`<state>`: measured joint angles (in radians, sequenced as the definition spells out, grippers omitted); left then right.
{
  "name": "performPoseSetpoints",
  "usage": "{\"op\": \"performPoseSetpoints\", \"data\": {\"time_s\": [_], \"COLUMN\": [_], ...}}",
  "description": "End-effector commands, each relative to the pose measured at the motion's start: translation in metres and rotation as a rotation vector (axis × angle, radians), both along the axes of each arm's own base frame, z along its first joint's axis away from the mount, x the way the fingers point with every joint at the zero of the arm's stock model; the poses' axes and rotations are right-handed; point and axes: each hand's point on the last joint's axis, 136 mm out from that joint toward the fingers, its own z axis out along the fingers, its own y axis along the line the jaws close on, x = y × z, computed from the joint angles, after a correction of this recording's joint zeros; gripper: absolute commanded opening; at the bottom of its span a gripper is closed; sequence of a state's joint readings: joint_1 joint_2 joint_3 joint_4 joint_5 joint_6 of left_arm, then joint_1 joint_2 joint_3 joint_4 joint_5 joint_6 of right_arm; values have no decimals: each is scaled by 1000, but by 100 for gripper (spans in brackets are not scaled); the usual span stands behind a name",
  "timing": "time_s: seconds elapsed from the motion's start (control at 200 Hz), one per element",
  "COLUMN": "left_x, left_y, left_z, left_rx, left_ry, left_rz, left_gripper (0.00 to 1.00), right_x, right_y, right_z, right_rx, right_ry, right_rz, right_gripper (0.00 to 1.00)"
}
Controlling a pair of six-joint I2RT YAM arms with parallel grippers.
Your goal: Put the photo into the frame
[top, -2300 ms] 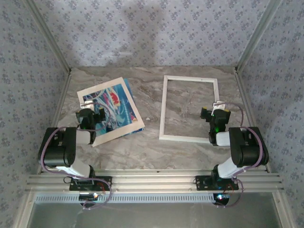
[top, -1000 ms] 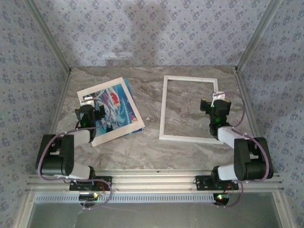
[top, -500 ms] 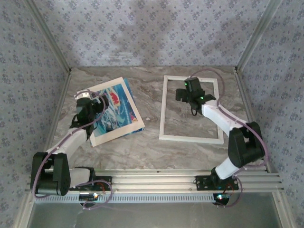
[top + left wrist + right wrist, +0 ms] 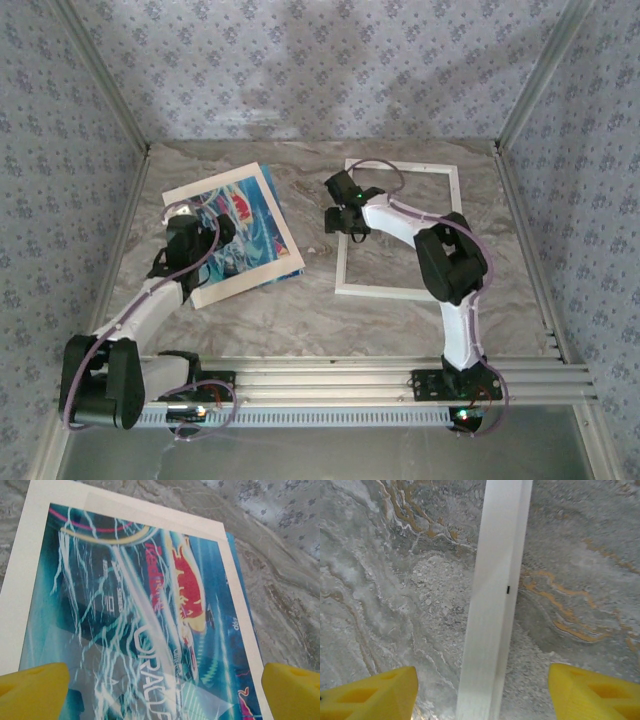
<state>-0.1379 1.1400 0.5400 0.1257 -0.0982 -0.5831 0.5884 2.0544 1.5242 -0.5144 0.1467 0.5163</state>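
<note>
- The photo (image 4: 250, 225) lies picture-side up and skewed on the left half of the table, well apart from the frame (image 4: 400, 291). The frame lies flat and empty on the right half (marble shows through its opening).
- The left gripper (image 4: 190, 238) hangs over the photo's near-left part, jaws spread wide to either side of the print and gripping nothing.
- The right gripper (image 4: 342, 208) sits over the frame's left rail. Its wrist view shows the jaws apart and astride the white moulding, with a gap on each side, so it is not clamped.
- This reads as the approach step, with nothing lifted yet. Next, the left arm likely has to get an edge of that flat sheet up, carry it across and square it to the opening. Meanwhile the right arm probably steadies the frame.
- The table (image 4: 320, 320) is smooth grey marbling with tan veins, so the sheet may skate when pushed. Blue-grey patterned walls (image 4: 320, 70) enclose it, with aluminium posts (image 4: 104, 80) at the corners.
</note>
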Motion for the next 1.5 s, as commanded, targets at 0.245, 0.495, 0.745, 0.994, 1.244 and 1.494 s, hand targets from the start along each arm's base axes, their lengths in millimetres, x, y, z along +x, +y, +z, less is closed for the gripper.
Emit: {"op": "performPoseSetpoints", "data": {"time_s": [0.245,0.495,0.745,0.994,1.244,1.494], "left_x": [-5,-9,-9,-6,-4,0], "left_y": [7,10,10,6,2,-22], "left_z": [-17,-22,-24,-28,-34,-45], "left_rx": [15,12,8,-3,-20,-92], "left_ry": [62,85,99,119,138,168], "left_rz": [43,61,67,53,41,-64], "left_gripper": [99,99,99,98,98,99], "right_x": [-6,-12,-15,-19,-25,-21], "right_y": [8,10,9,11,12,11], "right_z": [-24,-29,-26,-26,-21,14], "right_rx": [-39,-107,-158,-170,-172,-157], "right_ry": [76,82,89,86,88,9], "right_rz": [-41,8,117,181,225,182], "right_gripper": [58,45,36,31,33,59]}}
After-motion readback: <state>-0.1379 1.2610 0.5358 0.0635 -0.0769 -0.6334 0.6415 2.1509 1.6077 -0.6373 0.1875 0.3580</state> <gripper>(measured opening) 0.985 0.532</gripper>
